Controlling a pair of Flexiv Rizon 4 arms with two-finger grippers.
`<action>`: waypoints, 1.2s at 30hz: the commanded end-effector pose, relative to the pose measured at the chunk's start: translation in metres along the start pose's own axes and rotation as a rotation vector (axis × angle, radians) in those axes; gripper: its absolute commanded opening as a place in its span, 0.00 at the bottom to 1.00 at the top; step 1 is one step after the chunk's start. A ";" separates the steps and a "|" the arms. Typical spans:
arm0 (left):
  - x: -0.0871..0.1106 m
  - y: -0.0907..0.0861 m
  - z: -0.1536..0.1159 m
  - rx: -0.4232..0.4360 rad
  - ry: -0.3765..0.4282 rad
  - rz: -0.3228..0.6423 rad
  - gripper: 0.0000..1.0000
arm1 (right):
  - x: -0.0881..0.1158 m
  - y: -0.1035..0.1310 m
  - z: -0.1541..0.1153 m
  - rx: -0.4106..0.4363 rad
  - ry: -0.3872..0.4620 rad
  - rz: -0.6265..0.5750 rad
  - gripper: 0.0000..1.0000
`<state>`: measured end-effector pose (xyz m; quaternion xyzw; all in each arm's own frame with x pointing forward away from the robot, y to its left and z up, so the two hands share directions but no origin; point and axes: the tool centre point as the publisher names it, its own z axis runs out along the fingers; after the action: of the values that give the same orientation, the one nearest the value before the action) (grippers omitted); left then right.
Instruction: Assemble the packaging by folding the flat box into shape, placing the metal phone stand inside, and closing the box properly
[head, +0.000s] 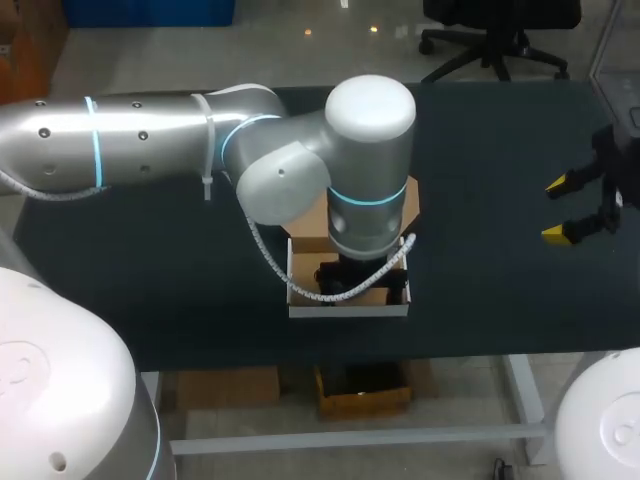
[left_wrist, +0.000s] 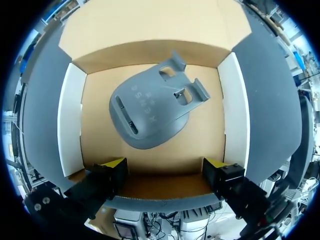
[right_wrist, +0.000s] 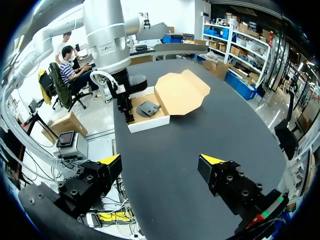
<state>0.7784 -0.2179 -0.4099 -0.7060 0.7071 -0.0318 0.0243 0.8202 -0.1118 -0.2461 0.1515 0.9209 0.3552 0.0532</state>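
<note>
Phone stand (left_wrist: 152, 112) lies inside box (left_wrist: 70, 125); left pincer (left_wrist: 165, 164) released above, right pincer (right_wrist: 160, 160) released aside.

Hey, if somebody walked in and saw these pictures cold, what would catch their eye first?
Most likely the big silver left arm reaching to the middle of the table, its jaws open just above the open cardboard box. Next comes the grey phone stand lying flat on the box floor, with the lid flap folded back. Off to the right, the right arm holds its yellow-tipped jaws open above bare table.
</note>
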 end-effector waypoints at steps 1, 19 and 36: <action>0.003 0.002 -0.010 0.021 -0.009 0.010 1.00 | 0.001 0.000 -0.001 -0.003 0.002 -0.001 1.00; -0.030 -0.006 -0.081 0.174 0.154 0.328 1.00 | 0.001 0.000 -0.001 -0.003 0.002 -0.001 1.00; -0.090 -0.060 -0.104 0.219 0.298 0.539 1.00 | 0.001 0.000 -0.001 -0.003 0.002 -0.001 1.00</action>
<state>0.8257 -0.1452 -0.3049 -0.4861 0.8555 -0.1711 0.0499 0.8202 -0.1118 -0.2461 0.1515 0.9209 0.3552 0.0532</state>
